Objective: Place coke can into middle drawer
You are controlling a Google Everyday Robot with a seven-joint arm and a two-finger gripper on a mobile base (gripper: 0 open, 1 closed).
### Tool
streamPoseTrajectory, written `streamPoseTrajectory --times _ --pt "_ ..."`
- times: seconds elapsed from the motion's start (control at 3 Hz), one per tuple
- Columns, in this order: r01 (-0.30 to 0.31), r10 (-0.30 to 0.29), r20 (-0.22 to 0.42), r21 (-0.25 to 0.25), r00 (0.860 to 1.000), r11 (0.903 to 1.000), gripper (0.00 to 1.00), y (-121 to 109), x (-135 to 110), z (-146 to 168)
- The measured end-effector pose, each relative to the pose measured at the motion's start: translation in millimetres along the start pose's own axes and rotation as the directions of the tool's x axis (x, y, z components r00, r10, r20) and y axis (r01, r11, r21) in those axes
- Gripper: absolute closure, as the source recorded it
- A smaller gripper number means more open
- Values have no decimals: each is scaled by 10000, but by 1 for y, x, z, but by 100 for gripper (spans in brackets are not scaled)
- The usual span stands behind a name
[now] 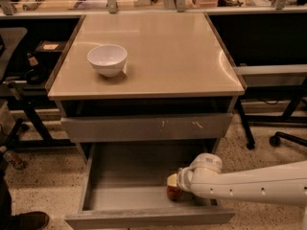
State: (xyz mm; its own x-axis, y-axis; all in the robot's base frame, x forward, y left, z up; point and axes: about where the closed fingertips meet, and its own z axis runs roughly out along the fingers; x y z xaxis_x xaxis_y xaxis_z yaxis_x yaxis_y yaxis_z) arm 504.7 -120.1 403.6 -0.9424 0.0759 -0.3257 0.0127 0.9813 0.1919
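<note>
The middle drawer (127,195) is pulled open at the bottom of the cabinet, with a smooth grey floor. My white arm reaches into it from the right. The gripper (174,185) is low inside the drawer, near its right front corner. The coke can (172,193) shows as a small red-orange shape right under the gripper's tip, at or just above the drawer floor. Most of the can is hidden by the gripper's wrist.
A white bowl (107,59) stands on the beige cabinet top (172,56) at the left. A shut grey drawer front with white scuff marks (148,127) sits above the open drawer. Chair legs and a caster (274,140) stand at the right; a shoe (29,220) is at the lower left.
</note>
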Motion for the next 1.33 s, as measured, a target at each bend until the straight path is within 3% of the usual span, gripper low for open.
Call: streamPoseTrajectory --times 0.33,0.67,1.33 --pt "52 -52 -12 -8 10000 10000 100 0 3 -1" --pt "54 -54 -11 -7 10000 10000 81 0 3 -1" --pt "55 -55 -11 -7 10000 10000 35 0 3 -1"
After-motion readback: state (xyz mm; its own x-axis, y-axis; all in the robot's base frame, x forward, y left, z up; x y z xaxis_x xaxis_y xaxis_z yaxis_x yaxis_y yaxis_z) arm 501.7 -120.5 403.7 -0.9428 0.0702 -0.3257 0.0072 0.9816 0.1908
